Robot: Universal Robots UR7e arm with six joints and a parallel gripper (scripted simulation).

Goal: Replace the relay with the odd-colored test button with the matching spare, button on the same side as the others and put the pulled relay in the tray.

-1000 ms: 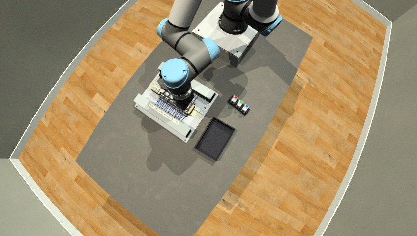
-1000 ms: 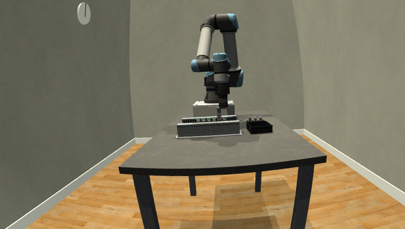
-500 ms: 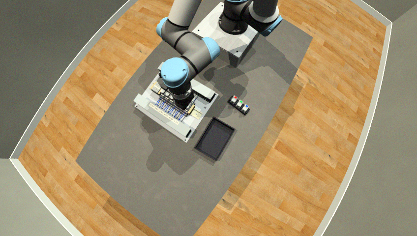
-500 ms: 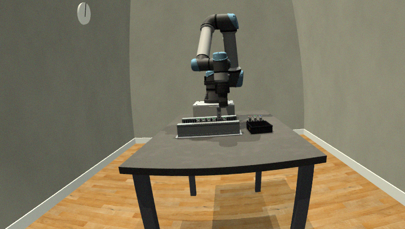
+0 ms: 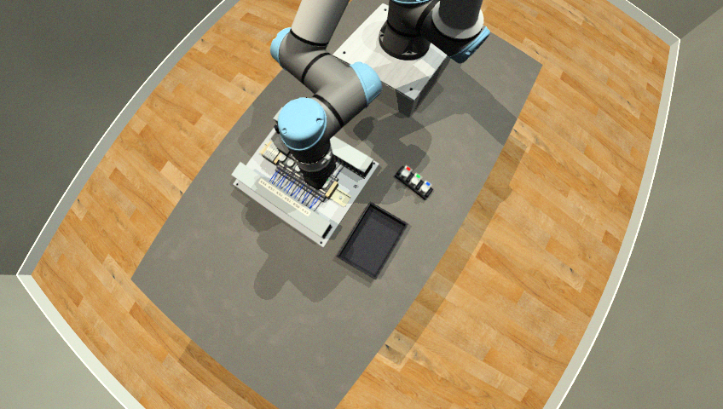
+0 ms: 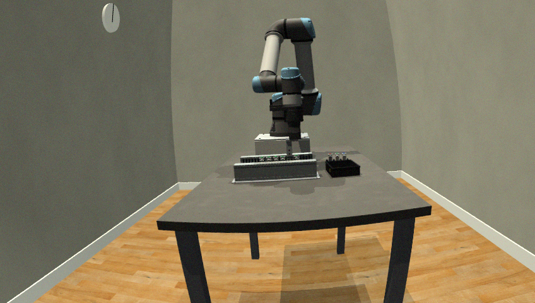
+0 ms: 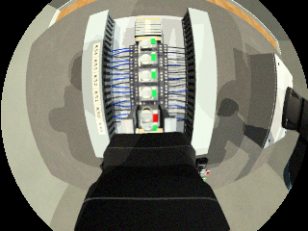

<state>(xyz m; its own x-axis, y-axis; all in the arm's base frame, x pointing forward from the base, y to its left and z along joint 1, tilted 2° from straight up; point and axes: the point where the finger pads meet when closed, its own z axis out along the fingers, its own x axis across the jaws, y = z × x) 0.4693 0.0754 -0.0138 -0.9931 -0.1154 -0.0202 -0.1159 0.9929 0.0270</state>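
The gripper (image 5: 318, 177) (image 6: 289, 151) (image 7: 148, 112) is closed on the red-button relay (image 7: 146, 116), 1 finger against each side; its seating depth is unclear. It stands in line with 5 green-button relays (image 7: 146, 75), 4 beyond it and 1 behind. The spare rack (image 5: 428, 193) (image 7: 202, 162) bears 3 spares, red-button (image 5: 405, 172) (image 6: 330, 156), green-button (image 5: 415, 180) (image 6: 337, 156) and blue-button (image 5: 425, 187) (image 6: 344, 156), near the black tray (image 5: 390, 214) (image 6: 342, 171).
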